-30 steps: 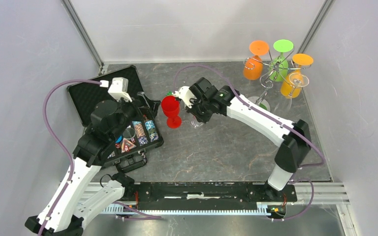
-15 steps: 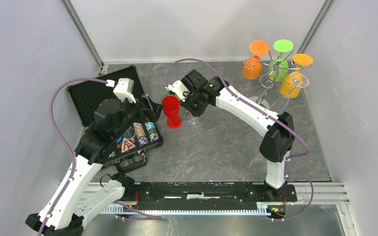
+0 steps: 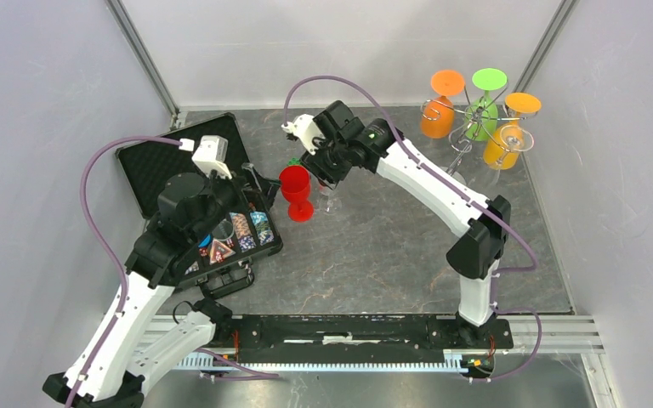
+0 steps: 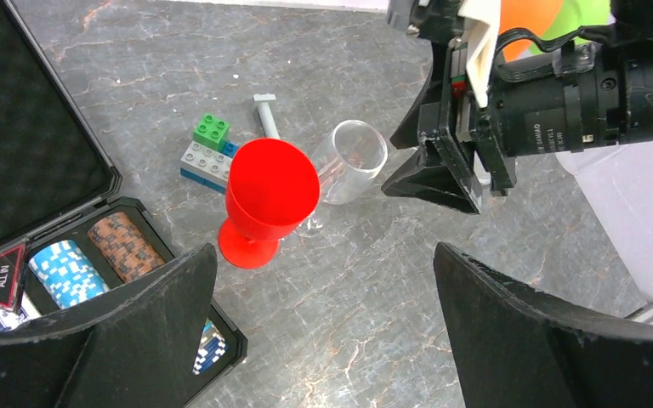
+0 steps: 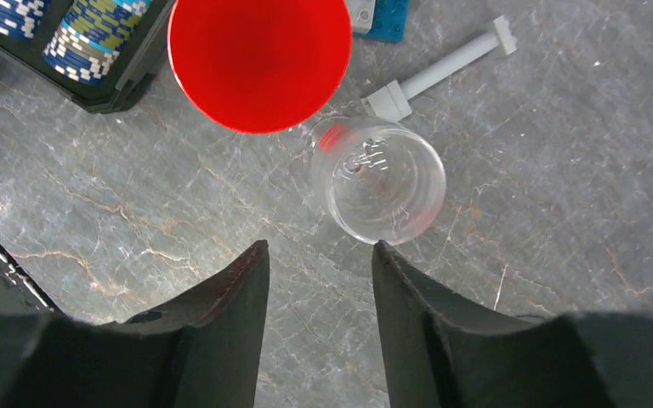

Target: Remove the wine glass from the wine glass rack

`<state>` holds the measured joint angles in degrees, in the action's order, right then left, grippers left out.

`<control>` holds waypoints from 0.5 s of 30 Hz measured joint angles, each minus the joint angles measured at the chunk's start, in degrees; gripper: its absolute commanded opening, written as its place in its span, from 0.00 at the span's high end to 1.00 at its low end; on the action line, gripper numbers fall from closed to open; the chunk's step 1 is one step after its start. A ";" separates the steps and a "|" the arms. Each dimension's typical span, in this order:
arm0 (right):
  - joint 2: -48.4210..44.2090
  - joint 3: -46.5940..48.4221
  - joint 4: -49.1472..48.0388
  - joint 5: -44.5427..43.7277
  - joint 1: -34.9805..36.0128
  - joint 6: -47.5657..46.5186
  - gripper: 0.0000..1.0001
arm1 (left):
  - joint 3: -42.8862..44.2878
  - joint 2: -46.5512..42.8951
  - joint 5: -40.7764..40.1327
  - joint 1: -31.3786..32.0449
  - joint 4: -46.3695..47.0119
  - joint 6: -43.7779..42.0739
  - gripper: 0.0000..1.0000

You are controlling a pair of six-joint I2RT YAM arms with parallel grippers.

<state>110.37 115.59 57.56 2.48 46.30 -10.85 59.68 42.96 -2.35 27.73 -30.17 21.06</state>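
A clear wine glass (image 5: 383,178) stands free on the table, touching distance from a red wine glass (image 5: 259,59); both also show in the left wrist view as the clear glass (image 4: 353,161) and the red glass (image 4: 272,195). My right gripper (image 5: 319,246) hovers above and just beside the clear glass, open, nothing between its fingers. The wine glass rack (image 3: 459,140) stands at the far right with orange and green glasses (image 3: 483,106) hanging on it. Over the case's edge, my left gripper (image 4: 323,248) is wide open and empty.
A black open case (image 3: 178,170) with poker chips lies at the left. Lego bricks (image 4: 208,149) and a white bolt-shaped piece (image 5: 442,68) lie behind the two glasses. Grey walls close in the table on three sides.
The right gripper has opened, let go of the clear wine glass and drawn back towards the far side. The glass stays beside the red one. The left arm has hardly moved.
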 measured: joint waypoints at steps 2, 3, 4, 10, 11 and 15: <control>-0.72 0.31 -0.87 0.07 0.02 0.11 0.40 | 0.31 -0.04 0.02 0.00 -0.04 0.00 0.00; -1.25 0.31 -1.07 0.07 0.02 0.22 0.38 | 0.46 -0.09 0.07 0.00 -0.02 0.00 0.00; -1.90 0.31 -1.29 0.02 0.00 0.33 0.37 | 0.59 -0.17 0.13 0.00 -0.02 0.00 0.00; -11.23 0.31 -3.91 -4.24 -0.35 0.70 0.31 | 0.76 -0.98 1.03 0.00 -0.02 0.00 0.00; -12.09 0.31 -4.13 -4.76 -0.48 0.72 0.30 | 0.79 -1.03 1.09 0.00 -0.02 0.00 0.00; -19.78 0.92 -6.40 -14.01 -1.97 0.72 0.30 | 0.81 -1.07 1.22 0.00 -0.02 0.02 0.00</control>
<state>90.59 116.51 51.16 -11.53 44.34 -10.13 60.49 41.89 -1.13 27.73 -30.20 21.08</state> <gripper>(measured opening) 0.698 0.994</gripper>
